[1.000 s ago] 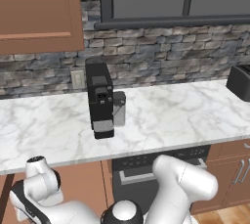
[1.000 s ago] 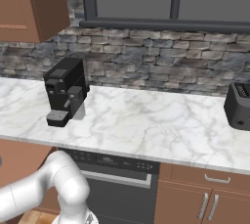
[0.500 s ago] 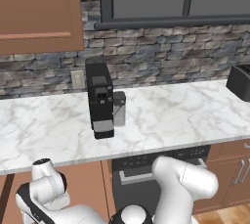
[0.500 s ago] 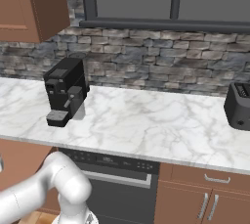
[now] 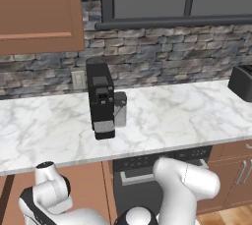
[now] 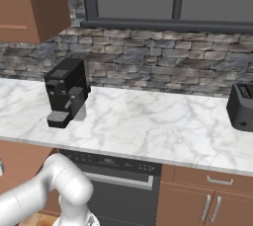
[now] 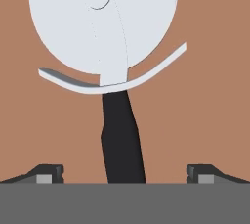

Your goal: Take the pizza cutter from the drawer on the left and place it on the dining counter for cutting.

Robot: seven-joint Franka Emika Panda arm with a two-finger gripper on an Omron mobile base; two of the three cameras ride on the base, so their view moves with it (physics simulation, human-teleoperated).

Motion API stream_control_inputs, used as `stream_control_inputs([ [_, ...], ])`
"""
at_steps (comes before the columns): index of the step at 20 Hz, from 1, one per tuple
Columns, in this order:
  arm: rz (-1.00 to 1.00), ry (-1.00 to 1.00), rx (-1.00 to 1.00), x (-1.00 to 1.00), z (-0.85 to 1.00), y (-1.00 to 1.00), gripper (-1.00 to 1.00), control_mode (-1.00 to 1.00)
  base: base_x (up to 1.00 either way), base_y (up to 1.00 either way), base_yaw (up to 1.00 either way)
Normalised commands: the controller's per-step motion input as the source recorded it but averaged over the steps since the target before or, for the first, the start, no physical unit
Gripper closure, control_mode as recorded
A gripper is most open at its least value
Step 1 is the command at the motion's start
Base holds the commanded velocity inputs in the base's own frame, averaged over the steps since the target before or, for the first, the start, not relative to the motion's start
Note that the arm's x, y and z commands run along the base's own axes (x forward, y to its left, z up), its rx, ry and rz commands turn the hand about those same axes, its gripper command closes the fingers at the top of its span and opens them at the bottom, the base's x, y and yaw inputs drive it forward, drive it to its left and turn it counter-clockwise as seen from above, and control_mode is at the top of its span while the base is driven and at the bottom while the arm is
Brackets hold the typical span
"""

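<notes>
Round pale silver-grey wheel pizza cutter [image 7: 105,27], black handle, lies on reddish-brown wood drawer floor [image 7: 205,110]; two-finger gripper [image 7: 124,173] spread wide astride handle, gripping nothing.

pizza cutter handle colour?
Black, below the pale silver-grey wheel of the pizza cutter; hand view shows it best.

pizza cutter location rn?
In the hand view the pizza cutter lies on a reddish-brown wood surface, wheel at top, dark handle running down between the open end effector's fingertips.

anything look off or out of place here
Nothing stands out. The pizza cutter lies flat on the brown drawer floor, its dark handle between the open end effector fingertips. The coffee machine and toaster stand upright.
</notes>
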Motion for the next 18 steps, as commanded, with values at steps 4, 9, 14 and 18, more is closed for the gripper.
stream_control_inputs([
  [4, 0.0, 0.0, 0.0, 0.0, 0.0, 0.0, -1.0, -1.0, 0.0, 0.0, 0.0],
  [9, 0.0, 0.0, 0.0, 0.0, -0.01, 0.0, -1.0, -1.0, 0.0, 0.0, 0.0],
  [14, 0.0, -0.01, -0.01, 0.0, -0.14, 0.0, -1.0, -1.0, 0.0, 0.0, 0.0],
  [18, 0.0, -0.02, -0.03, 0.0, -0.1, 0.0, -1.0, -1.0, 0.0, 0.0, 0.0],
])
